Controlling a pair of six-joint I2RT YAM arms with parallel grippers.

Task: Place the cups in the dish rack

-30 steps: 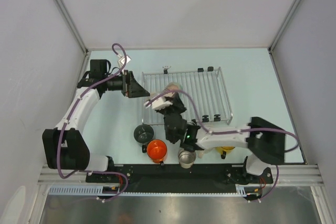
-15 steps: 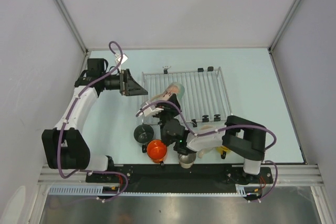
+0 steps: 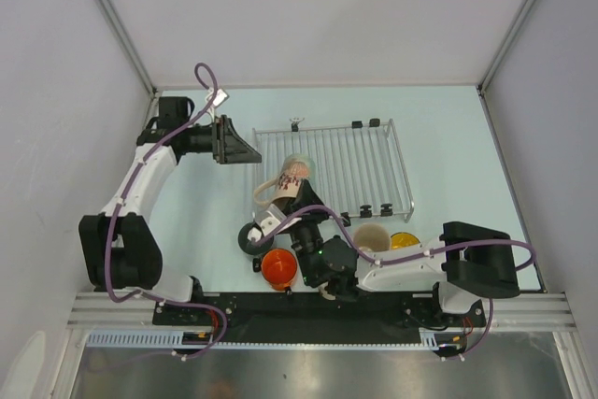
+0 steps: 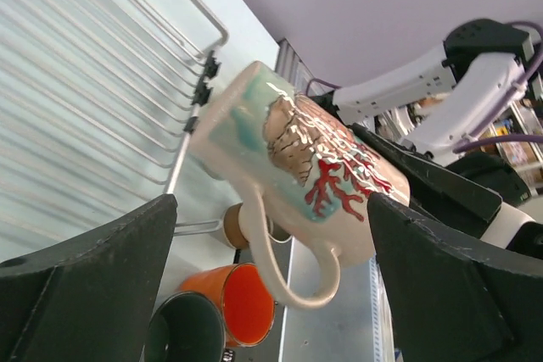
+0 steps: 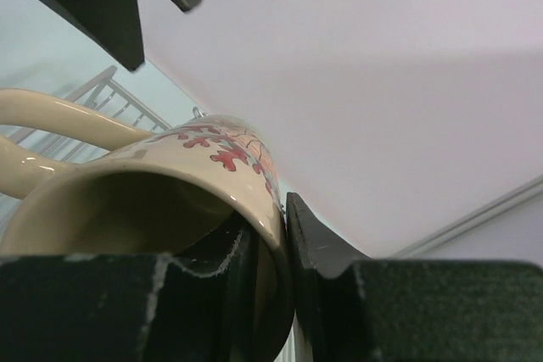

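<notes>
The right gripper (image 5: 284, 235) is clenched on the rim of a cream ceramic mug with a red coral print (image 3: 291, 177). One finger sits inside the mouth and the other presses the outer wall. The mug hangs tilted, its base toward the far edge of the worktop and its handle pointing to the left edge. It is over the near-left corner of the flat silver wire dish rack (image 3: 360, 163). Its base is clear of the bars.

The rack lies on the pale green worktop (image 3: 458, 156), toward the far edge and around the middle. Bare bars run from the mug toward the rack's right rim, and an open strip of worktop lies between that rim and the right edge.

The left gripper (image 3: 245, 144) is spread wide and grasps nothing. It hangs just beside the rack's far-left corner, fingers aimed at the mug but apart from it.

Along the near edge, left of the middle, stand a dark grey-green mug (image 3: 252, 236) and an orange mug (image 3: 277, 268), close together beside the right arm's wrist. Right of the middle, a plain cream mug (image 3: 371, 237) and a yellow mug (image 3: 405, 241) stand just beyond the right arm's forearm.
</notes>
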